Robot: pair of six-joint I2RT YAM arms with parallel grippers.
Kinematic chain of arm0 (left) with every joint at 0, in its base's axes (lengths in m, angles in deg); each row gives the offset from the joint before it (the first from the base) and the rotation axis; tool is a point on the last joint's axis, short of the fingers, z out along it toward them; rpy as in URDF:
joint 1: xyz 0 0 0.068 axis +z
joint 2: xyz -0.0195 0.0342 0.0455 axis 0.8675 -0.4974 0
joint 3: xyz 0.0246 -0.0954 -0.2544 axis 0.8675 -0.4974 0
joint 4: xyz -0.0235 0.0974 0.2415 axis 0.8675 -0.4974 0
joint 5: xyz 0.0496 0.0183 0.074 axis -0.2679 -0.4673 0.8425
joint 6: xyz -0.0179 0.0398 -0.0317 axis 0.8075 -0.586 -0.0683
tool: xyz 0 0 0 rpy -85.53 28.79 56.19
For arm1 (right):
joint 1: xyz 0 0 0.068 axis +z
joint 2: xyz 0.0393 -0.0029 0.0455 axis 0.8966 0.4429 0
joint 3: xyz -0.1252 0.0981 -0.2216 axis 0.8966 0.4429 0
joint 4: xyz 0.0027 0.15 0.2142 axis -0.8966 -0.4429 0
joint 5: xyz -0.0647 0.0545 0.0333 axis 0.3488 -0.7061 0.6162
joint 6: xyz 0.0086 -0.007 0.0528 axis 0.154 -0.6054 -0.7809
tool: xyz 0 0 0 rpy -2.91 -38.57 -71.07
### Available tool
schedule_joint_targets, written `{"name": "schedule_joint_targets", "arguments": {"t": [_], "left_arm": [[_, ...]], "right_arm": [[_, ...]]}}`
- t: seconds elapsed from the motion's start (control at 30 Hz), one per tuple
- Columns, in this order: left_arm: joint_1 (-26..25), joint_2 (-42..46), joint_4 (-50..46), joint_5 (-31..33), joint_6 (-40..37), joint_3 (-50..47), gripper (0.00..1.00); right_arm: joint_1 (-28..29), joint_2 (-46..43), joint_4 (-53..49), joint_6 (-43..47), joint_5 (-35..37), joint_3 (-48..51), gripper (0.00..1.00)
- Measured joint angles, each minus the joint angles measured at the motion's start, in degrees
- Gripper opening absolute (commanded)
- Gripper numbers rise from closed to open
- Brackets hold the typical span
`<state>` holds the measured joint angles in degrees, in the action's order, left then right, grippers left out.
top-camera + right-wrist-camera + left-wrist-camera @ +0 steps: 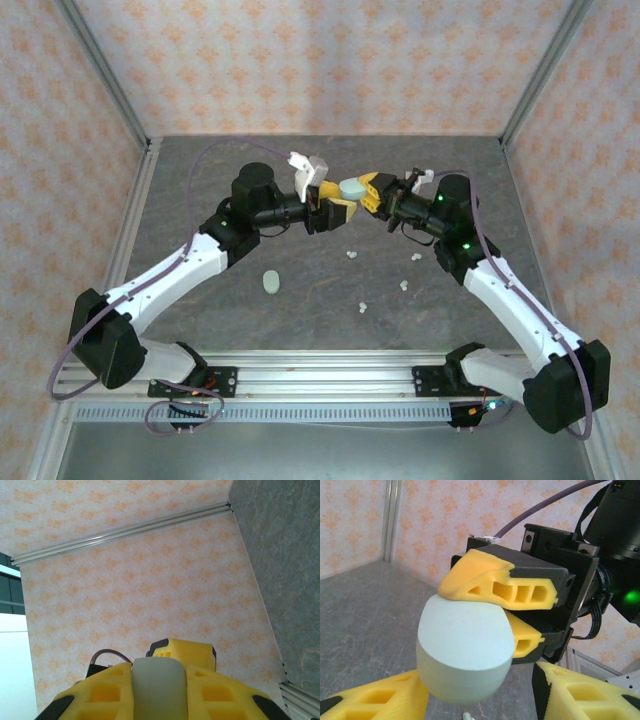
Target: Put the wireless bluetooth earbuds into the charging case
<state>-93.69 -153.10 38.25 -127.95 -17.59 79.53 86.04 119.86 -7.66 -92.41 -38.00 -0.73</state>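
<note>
From above you see two cases: the raised case (352, 188) between both grippers, and the spare case (270, 282) on the table (190, 200) with four earbuds (352, 254) lying loose. Left wrist: the right gripper (480, 620) clamps the raised case, and the left gripper (475, 700) straddles it, unclosed. Right wrist: two yellow fingers (100, 692) pinch that case.

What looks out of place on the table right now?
Four earbuds lie scattered loose on the table, and a green case sits apart from them. A second case is up in the air, clamped by the right gripper.
</note>
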Motion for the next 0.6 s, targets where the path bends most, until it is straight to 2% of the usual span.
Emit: {"name": "schedule_joint_targets", "arguments": {"t": [0.3, 0.4, 0.5, 0.6], "left_arm": [[0.0, -1.2, 0.9, 0.0, 1.0, 1.3, 0.5], [0.0, -1.6, 0.9, 0.0, 1.1, 1.5, 0.43], [0.1, -1.9, 0.9, 0.0, 1.2, 1.9, 0.31], [0.3, -2.2, 0.9, -0.4, 1.1, 2.2, 0.25]], "right_arm": [[0.0, -0.2, 0.0, 0.0, -0.7, 0.0, 0.18], [0.0, -0.3, 0.0, -0.2, -0.6, 0.0, 0.18], [0.0, -0.3, 0.0, -0.5, -0.3, 0.0, 0.18], [0.0, -0.3, 0.2, -0.9, 0.3, 0.0, 0.18]]}}
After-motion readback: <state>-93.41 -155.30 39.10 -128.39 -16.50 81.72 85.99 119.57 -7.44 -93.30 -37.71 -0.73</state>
